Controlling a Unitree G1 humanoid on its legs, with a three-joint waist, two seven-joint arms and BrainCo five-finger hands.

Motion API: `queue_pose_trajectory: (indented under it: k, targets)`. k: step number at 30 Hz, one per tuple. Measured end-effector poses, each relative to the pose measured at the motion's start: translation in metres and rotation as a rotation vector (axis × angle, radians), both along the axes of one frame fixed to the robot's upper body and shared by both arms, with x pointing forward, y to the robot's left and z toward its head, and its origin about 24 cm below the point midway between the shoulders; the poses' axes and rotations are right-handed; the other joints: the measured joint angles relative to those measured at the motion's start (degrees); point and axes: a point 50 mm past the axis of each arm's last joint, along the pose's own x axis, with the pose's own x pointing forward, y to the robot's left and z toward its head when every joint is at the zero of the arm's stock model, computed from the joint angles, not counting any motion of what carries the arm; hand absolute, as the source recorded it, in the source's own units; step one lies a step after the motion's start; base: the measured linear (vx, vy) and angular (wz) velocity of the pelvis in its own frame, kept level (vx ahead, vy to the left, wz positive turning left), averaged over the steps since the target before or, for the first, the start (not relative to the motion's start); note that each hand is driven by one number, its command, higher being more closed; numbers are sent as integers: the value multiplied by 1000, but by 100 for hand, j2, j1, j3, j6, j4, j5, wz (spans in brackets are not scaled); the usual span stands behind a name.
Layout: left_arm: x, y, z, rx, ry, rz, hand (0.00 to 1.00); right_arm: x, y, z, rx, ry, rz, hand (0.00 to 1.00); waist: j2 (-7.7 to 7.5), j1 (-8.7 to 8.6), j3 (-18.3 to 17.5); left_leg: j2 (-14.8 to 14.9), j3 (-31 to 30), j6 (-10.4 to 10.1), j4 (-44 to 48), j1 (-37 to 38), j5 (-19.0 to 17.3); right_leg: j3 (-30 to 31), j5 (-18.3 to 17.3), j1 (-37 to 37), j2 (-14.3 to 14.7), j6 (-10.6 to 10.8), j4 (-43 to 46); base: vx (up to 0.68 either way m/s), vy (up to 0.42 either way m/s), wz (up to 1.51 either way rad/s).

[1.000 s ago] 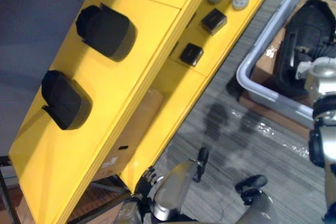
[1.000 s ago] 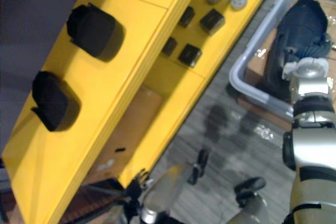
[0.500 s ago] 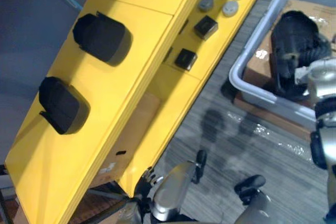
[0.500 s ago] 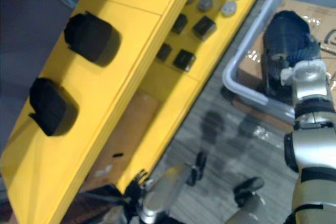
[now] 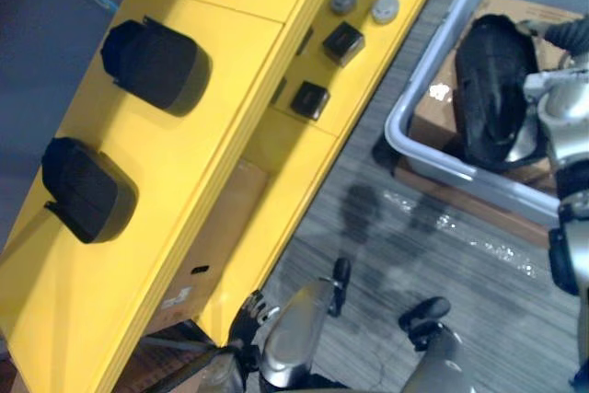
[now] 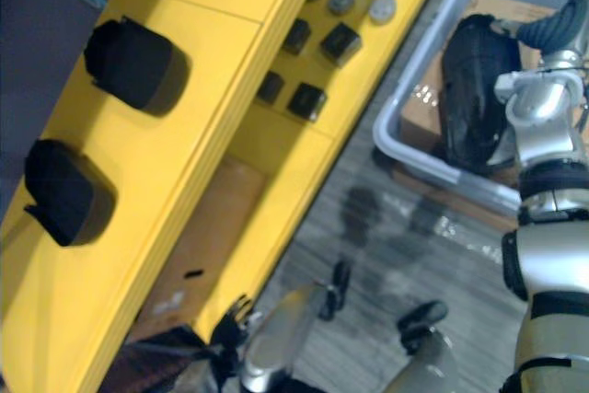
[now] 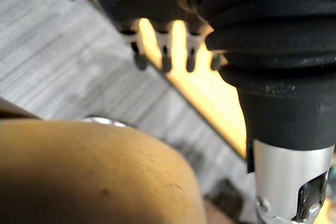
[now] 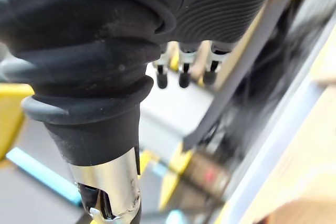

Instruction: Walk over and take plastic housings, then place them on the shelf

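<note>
Two black plastic housings (image 5: 155, 63) (image 5: 85, 189) lie on the top board of the yellow shelf (image 5: 230, 6). A third, larger black housing (image 5: 492, 89) rests in the grey tote (image 5: 414, 149) on the floor at the right. My right arm reaches over the tote's near rim beside that housing. In its wrist view the right hand's fingers (image 8: 181, 74) hang straight and hold nothing, with the dark housing just past them. My left hand (image 5: 250, 308) hangs low by the shelf's near edge, its fingers (image 7: 165, 59) straight and empty.
On the shelf's lower board lie small black boxes (image 5: 342, 41) (image 5: 309, 98) and several grey round discs (image 5: 385, 8). A cardboard box (image 5: 221, 236) stands under the shelf. Grey striped floor runs between the shelf and the tote.
The whole view has shifted, bringing the tote closer in. My right arm has lifted its hand higher over the tote. The left hand has stayed low.
</note>
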Motion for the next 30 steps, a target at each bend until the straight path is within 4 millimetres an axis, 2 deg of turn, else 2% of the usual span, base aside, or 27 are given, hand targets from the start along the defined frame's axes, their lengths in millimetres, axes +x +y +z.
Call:
queue_pose_trajectory:
  k: [2, 8, 12, 15, 20, 29, 30]
  targets:
    - [0, 1, 0, 2, 1, 0, 0, 0, -4, -3, 33, 31, -28, 0, 0, -46, 0, 2, 9, 5, 11, 0, -15, 7, 2, 0, 0, 4, 0, -11, 16, -3]
    - [-1, 1, -1, 4, 4, -1, 0, -2, -25, -38, 163, 248, -153, 0, 0, -100, 0, 11, 15, 6, 10, 0, -16, 13, 5, -3, 13, 7, -14, -5, 6, 0]
    - [-2, 2, -2, 6, 10, -1, 0, -3, -32, -60, 227, 386, -135, 0, -3, -109, 2, 26, 23, 5, 5, -2, -17, 20, 33, 4, 47, 3, -64, 0, 0, 0]
    - [-2, 2, -2, 6, 10, -1, 0, -3, -36, -69, 265, 449, -112, 0, -6, -111, 4, 30, 20, 5, 4, -14, -17, 15, 34, 2, 54, 3, -73, 0, 0, 0]
    - [-2, 2, -2, 7, 11, 0, 0, -3, -37, -78, 308, 545, -79, 0, -15, -113, 11, 45, 12, 5, 4, -46, -17, 6, 62, -9, 84, -6, -122, 0, 0, 0]
    - [-2, 4, -2, 11, 28, -7, 0, -8, -47, -75, 272, 671, -19, 0, -54, -116, 40, 41, -15, 4, 4, -45, -15, -22, 65, 14, 81, -6, -124, -4, 2, 0]
    - [-2, 4, -2, 12, 30, -8, 0, -8, -47, -76, 251, 691, -23, 100, -53, -116, 40, 41, -17, 3, 4, -45, -15, -23, 65, 14, 81, -6, -123, 0, 0, 0]
